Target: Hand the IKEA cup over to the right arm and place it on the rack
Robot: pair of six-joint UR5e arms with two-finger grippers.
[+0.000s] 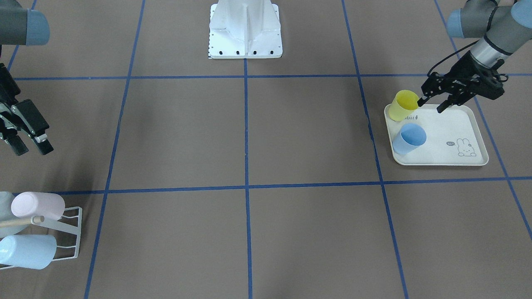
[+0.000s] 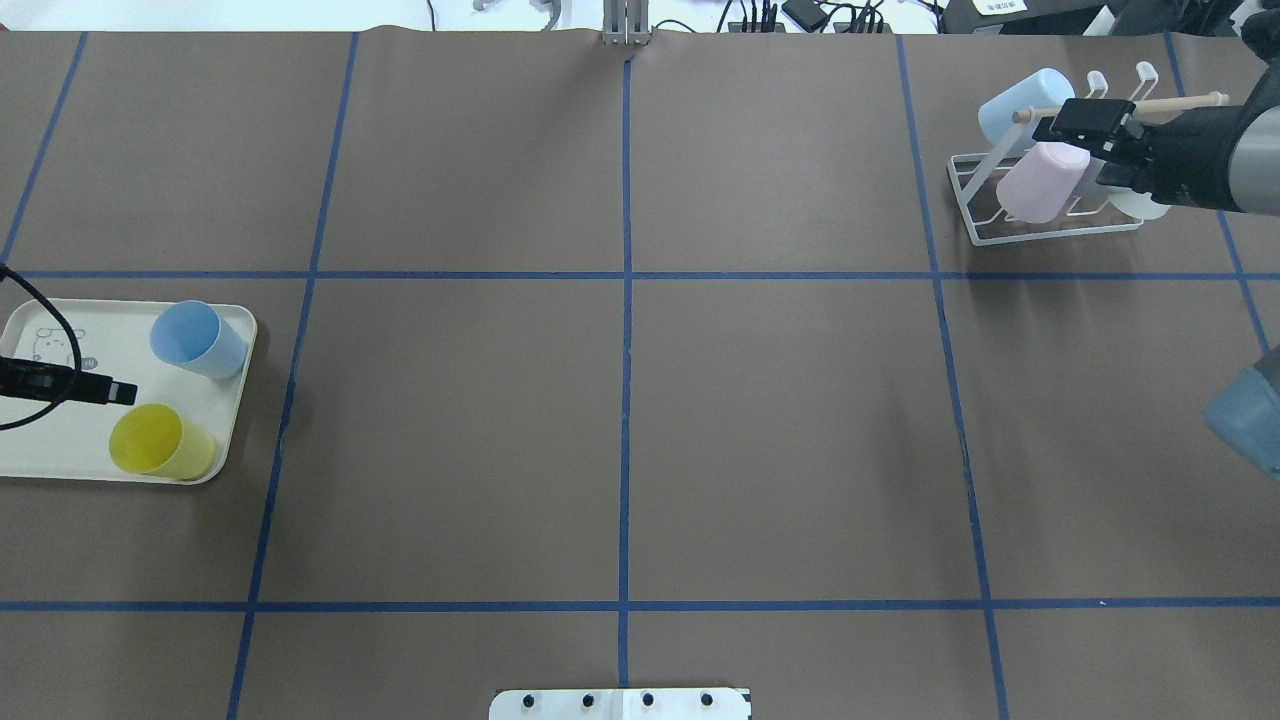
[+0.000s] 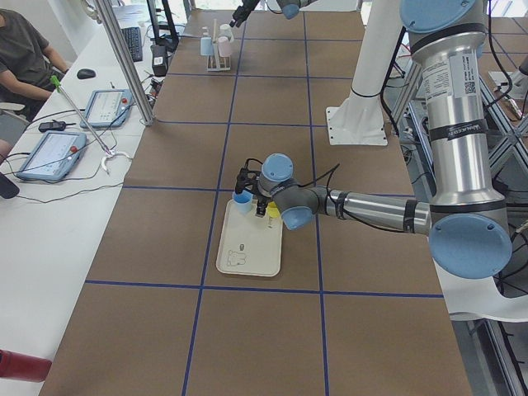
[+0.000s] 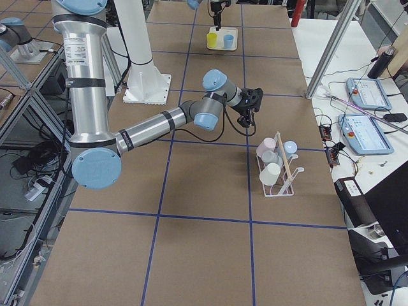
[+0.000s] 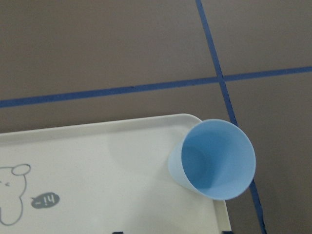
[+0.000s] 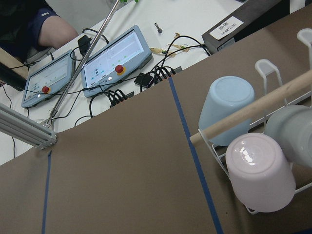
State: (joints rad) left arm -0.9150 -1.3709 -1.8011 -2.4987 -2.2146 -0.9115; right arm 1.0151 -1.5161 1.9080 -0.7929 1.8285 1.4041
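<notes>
Left gripper (image 1: pixel 431 106) hangs over the rabbit-printed tray (image 1: pixel 453 124), its fingers spread and holding nothing. Just beside one fingertip, toward the tray's corner, stands the yellow cup (image 1: pixel 404 105), mouth up; whether they touch I cannot tell. On the fingers' other side, a little farther off, the blue cup (image 1: pixel 409 139) also stands upright, so the fingers sit between the two. Each cup's long axis is vertical, so a grasp would likely pinch its wall at the rim. Which cup is meant I cannot tell; the yellow looks nearer. Well apart from the tray, the right gripper (image 1: pixel 30 146), likewise spread and empty, hangs near the rack (image 1: pixel 70 232), which carries a pink cup (image 1: pixel 37 205) and a light-blue cup (image 1: pixel 27 251).
</notes>
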